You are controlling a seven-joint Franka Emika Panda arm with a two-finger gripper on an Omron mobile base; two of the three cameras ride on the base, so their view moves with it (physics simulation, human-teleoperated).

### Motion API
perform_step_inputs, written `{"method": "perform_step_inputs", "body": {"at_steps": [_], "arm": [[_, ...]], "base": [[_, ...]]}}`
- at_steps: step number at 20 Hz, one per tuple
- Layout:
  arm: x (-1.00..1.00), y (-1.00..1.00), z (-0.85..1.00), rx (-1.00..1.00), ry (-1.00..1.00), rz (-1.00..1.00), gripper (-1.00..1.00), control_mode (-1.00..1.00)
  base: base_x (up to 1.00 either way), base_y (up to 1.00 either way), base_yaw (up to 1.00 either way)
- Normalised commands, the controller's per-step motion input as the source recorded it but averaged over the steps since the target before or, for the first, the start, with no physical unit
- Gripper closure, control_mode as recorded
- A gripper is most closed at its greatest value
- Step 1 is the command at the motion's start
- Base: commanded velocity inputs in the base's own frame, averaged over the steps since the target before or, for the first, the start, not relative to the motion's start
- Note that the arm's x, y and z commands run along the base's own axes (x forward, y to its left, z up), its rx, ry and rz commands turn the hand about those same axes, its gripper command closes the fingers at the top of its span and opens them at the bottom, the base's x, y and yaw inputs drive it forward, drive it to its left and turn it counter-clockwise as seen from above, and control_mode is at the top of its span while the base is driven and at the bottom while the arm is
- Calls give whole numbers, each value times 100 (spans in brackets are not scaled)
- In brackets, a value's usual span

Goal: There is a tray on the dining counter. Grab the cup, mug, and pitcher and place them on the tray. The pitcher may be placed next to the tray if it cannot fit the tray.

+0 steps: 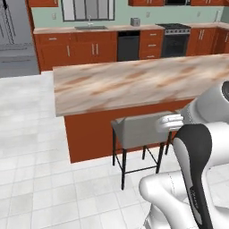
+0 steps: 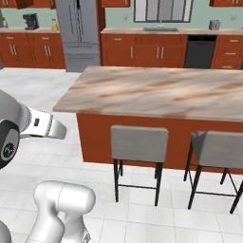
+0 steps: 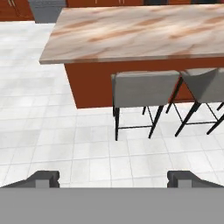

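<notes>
Gripper [image 3: 113, 178] open and empty, aimed over white floor at grey stools [image 3: 144, 89] fronting the dining counter [image 3: 144, 28] — tray, cup, mug and pitcher nowhere on the visible marbled top; driving closer risks clipping a stool — the seats crowd the counter's near edge

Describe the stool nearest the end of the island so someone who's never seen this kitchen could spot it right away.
Find the long island with the marbled beige-and-brown top and reddish-brown base, in the middle of the white tiled floor. Two stools stand along its near side. The one you want has a grey seat on thin black legs and stands closer to the island's left end, by the fridge, than its twin.
</notes>
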Motion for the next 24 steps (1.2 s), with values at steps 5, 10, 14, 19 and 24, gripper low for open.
{"method": "perform_step_inputs", "body": {"at_steps": [5,10,14,19,24], "arm": [[0,0,0,0,0,0,-100,100],[0,0,0,0,0,0,-100,100],[0,0,0,0,0,0,-100,100],[0,0,0,0,0,0,-100,100],[0,0,0,0,0,0,-100,100]], "base": [[31,100,0],[49,100,-3],[69,100,-5],[71,100,-5],[65,100,-3]]}}
